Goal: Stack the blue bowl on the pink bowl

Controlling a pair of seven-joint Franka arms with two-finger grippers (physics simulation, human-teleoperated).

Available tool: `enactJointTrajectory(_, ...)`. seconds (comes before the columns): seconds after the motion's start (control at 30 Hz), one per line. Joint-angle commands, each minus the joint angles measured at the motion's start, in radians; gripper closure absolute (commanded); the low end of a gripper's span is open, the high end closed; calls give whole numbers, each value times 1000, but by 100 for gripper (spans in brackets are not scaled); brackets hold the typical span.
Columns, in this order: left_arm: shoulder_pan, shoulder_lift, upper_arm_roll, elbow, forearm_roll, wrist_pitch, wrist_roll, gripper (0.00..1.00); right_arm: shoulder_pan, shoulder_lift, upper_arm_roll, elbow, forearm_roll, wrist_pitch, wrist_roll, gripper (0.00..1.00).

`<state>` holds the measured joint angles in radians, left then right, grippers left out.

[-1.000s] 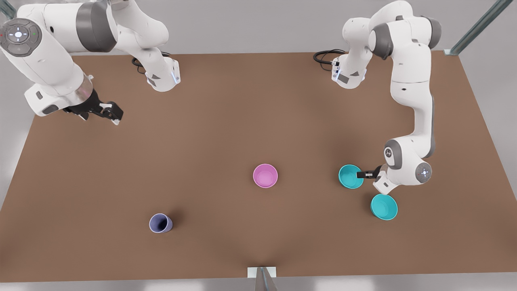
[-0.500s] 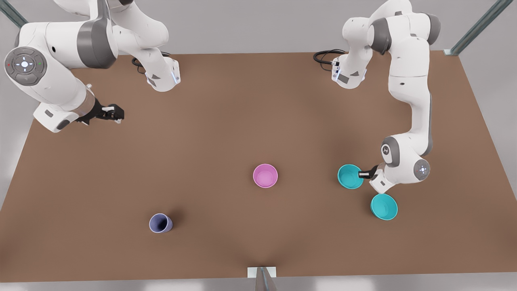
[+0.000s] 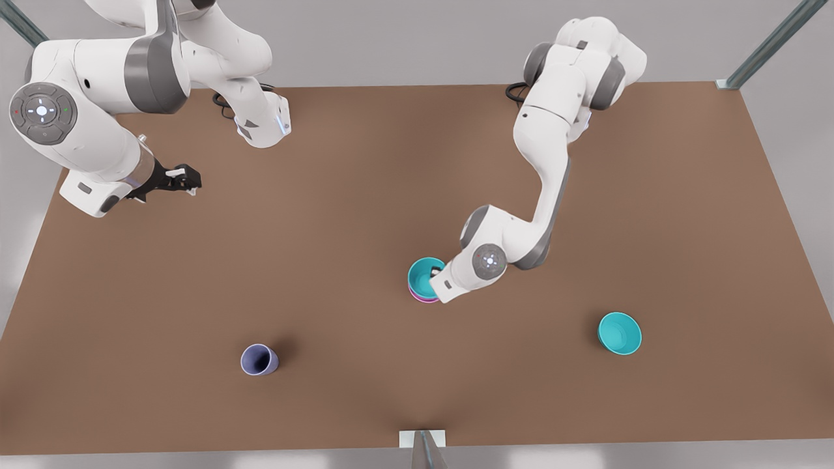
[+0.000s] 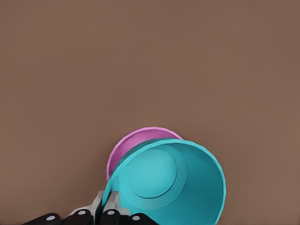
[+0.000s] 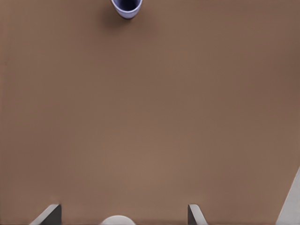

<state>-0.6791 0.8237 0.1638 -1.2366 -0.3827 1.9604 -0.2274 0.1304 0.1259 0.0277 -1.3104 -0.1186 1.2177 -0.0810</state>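
Observation:
The blue bowl (image 3: 425,275) hangs right over the pink bowl (image 3: 423,299), of which a thin magenta edge shows beneath it. My left gripper (image 3: 438,268) is shut on the blue bowl's rim, on the side toward the front view's right. In the left wrist view the blue bowl (image 4: 168,180) covers most of the pink bowl (image 4: 136,143), a little off centre, with my left gripper (image 4: 107,211) pinching its wall. I cannot tell whether the bowls touch. My right gripper (image 3: 186,181) waits open at the far left of the table, and its wrist view shows it (image 5: 123,210) above bare table.
A second turquoise bowl (image 3: 619,333) sits on the brown table (image 3: 339,195) toward the front view's right. A lavender-blue cup (image 3: 259,359) stands near the front left, seen far off from the right wrist too (image 5: 126,7). Both arm bases stand at the back edge.
My left arm has carried the blue bowl from the front view's right across to the pink bowl. The second turquoise bowl stayed put. My right gripper shifted only slightly.

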Motion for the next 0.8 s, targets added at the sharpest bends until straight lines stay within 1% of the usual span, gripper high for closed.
enactJointTrajectory(0.0, 0, 6, 0, 3, -15, -15, -503, 79, 0, 0, 0, 0, 0, -3, -79, 0)
enactJointTrajectory(0.17, 1, 6, -21, -4, -16, -21, -503, 79, 0, 4, 0, 0, 0, -4, -79, 0)
enactJointTrajectory(0.2, 1, 6, -21, -4, -16, -44, -503, 79, 0, 4, 0, 0, 2, -6, -79, 0)
enactJointTrajectory(0.6, 16, 14, -21, -1, -18, -37, -501, 79, 0, 8, 0, 0, 0, -7, -79, 0)
enactJointTrajectory(0.63, 16, 14, -21, -1, -18, -37, -501, 41, 0, 11, 0, 0, 2, -7, -79, 0)
enactJointTrajectory(0.67, 16, 14, -21, -1, -18, -37, -500, 0, 0, 11, 0, 0, 0, -7, -80, 0)
enactJointTrajectory(0.73, 30, 8, -21, -1, -16, -41, -497, 0, 0, 11, 0, 0, 0, -10, -80, 0)
enactJointTrajectory(0.77, 70, -15, -20, 2, -13, -110, -478, 0, 0, 11, 0, 0, 0, -9, -80, 0)
